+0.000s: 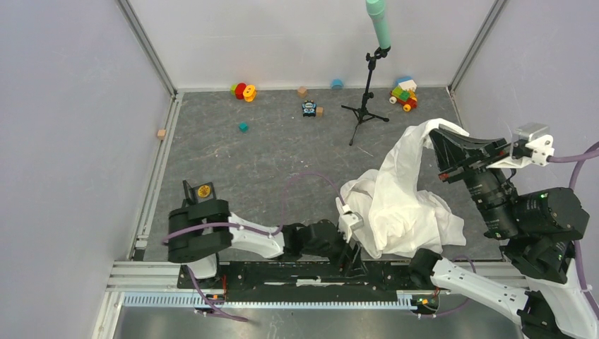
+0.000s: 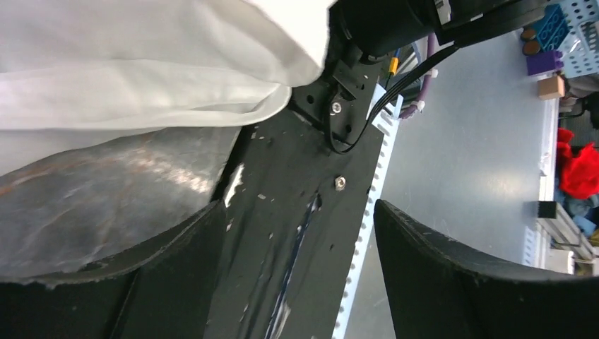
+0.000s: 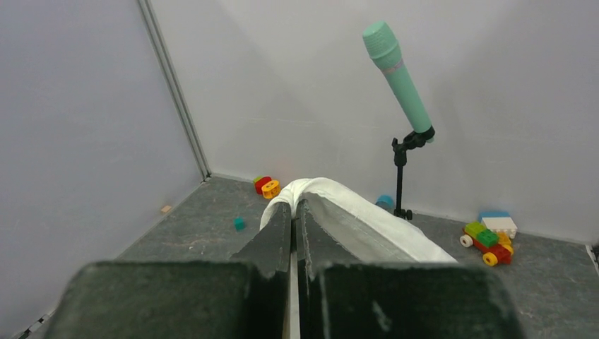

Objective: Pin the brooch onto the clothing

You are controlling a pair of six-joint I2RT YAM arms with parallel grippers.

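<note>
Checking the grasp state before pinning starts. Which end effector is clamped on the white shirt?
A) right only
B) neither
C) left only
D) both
A: the right end effector is closed on a fold of the white shirt, holding it raised, while the left end effector is open with only the black mounting plate showing between its fingers.

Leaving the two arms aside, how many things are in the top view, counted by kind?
White thin-fabric shirt: 1
Mint-green microphone on black stand: 1
Small plain wooden cubes: 3
Small teal cube: 1
Red, yellow and green ring toy: 1
Multicoloured brick toy car: 1
Small black-and-blue toy figure: 1
Blue round piece: 1
Open black case with gold round brooch: 1
Total: 11
</note>
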